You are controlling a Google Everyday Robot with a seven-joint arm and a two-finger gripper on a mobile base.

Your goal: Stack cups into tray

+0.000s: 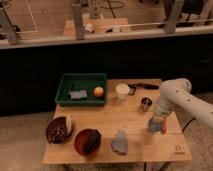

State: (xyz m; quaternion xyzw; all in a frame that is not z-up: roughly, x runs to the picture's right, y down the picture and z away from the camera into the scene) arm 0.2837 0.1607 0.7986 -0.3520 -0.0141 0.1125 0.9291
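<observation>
Wooden surface (115, 117) w/ green tray (82, 76) at its back-left corner. Inside the tray: a grey-blue object (77, 94) near the middle and an orange round thing (98, 91) at the tray's right end. No cup in the tray yet.

White cup (122, 91) stands upright just right of the tray, close to the tray's right wall but apart from it. Steel cup (145, 104) is further right of the tray and a bit nearer the front, upright, apart from the white cup. Blue cup (152, 129) is furthest from the tray, to the right and toward the front, near the surface's right edge.

White arm (177, 95) comes in from the right, well away from the tray, and bends down over the blue cup. Pincer (156, 121) is right at the top of the blue cup and covers its rim. Can't tell whether it's spread or pinching the cup, or whether the cup is off the surface.

Front of the tray: a brown bowl (60, 130) w/ dark and pale contents, front-left. A red bowl (87, 141) w/ something dark in it sits just right of that one. A grey-blue lump (120, 141) lies further right along the front. A thin dark item (142, 86) lies at the back edge, right of the tray and beyond the white cup.
</observation>
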